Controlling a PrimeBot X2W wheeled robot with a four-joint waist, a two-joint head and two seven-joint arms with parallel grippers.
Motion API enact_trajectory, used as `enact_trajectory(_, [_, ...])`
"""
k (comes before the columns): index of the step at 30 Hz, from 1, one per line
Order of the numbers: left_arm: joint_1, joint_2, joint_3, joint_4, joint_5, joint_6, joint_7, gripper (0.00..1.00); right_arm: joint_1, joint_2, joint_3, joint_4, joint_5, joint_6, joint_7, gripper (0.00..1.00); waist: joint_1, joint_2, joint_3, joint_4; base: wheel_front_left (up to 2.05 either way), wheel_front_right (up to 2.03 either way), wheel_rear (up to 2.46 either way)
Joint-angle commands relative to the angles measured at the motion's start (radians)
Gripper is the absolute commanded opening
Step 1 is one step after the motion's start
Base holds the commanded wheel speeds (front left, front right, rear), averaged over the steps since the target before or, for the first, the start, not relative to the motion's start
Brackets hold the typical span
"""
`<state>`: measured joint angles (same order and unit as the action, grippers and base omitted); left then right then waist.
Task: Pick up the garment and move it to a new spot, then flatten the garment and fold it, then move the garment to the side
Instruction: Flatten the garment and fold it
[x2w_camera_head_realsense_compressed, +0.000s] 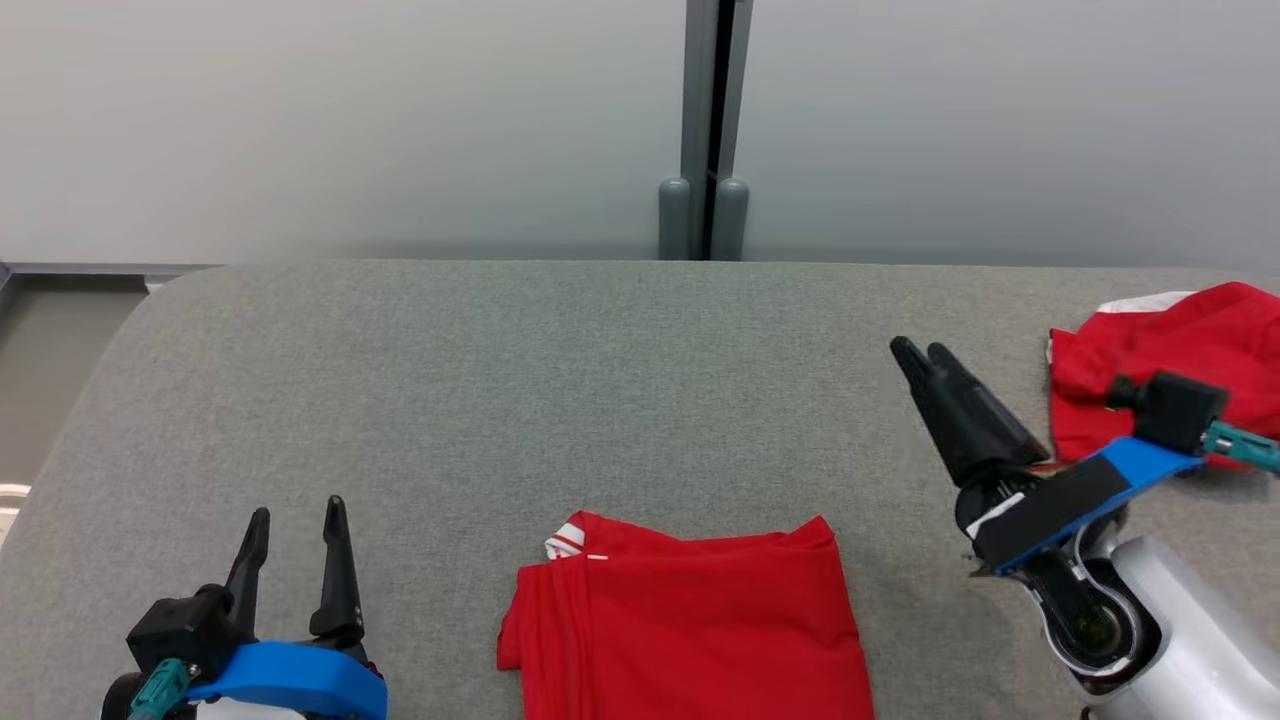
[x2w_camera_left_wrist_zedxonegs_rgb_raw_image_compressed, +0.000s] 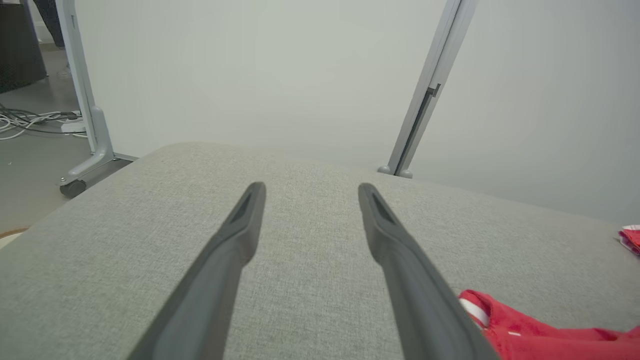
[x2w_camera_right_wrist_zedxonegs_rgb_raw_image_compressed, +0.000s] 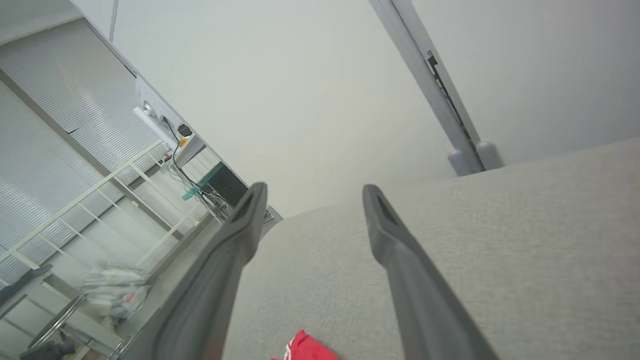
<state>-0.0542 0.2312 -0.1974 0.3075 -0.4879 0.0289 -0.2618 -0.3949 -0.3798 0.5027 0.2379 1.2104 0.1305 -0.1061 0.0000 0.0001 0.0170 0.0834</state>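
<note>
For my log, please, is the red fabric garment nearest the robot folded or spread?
Folded: the red fabric garment lies as a compact rectangle with layered left edges.

Matt grey woven cloth over the table (x2w_camera_head_realsense_compressed: 400, 380). Smooth thin red fabric for the garment (x2w_camera_head_realsense_compressed: 690, 620). Matt black plastic fingers (x2w_camera_head_realsense_compressed: 338, 570), glossy white forearm (x2w_camera_head_realsense_compressed: 1190, 620).

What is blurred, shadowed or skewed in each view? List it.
Head view: even soft light, folded red garment crisp, only faint shadows on the table. Left wrist view: left gripper softens toward the bottom edge. Right wrist view: whole scene tilted, right gripper likewise soft near the lens.
</note>
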Motion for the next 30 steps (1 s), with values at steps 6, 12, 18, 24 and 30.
enact_trajectory(6, [0.006,0.002,0.023,-0.077,0.050,0.010,-0.004,1.00,0.026,-0.066,-0.037,0.022,-0.285,0.001,-0.125,1.00,0.0000,-0.0001,-0.017,-0.055,0.00,0.00,0.00])
enact_trajectory(12, [0.036,-0.014,0.063,-0.137,0.095,0.005,-0.004,1.00,0.089,0.004,-0.165,0.064,-0.579,0.001,-0.156,1.00,0.0000,-0.0001,-0.035,-0.104,0.00,0.00,0.00])
enact_trajectory(18, [0.047,-0.025,0.102,-0.120,0.121,-0.014,-0.004,1.00,0.182,0.074,-0.235,0.096,-0.687,0.001,-0.159,1.00,0.0000,-0.0001,-0.045,-0.118,0.00,0.00,0.00])
enact_trajectory(24, [0.056,-0.026,0.106,-0.083,0.175,-0.024,-0.004,1.00,0.232,0.124,-0.298,0.110,-0.801,0.000,-0.159,1.00,0.0000,-0.0001,-0.048,-0.124,0.00,0.00,0.00])
enact_trajectory(30, [0.044,-0.037,0.114,-0.056,0.210,-0.030,-0.004,1.00,0.234,0.152,-0.312,0.128,-0.850,0.000,-0.159,1.00,0.0000,-0.0001,-0.052,-0.124,0.00,0.00,0.00])
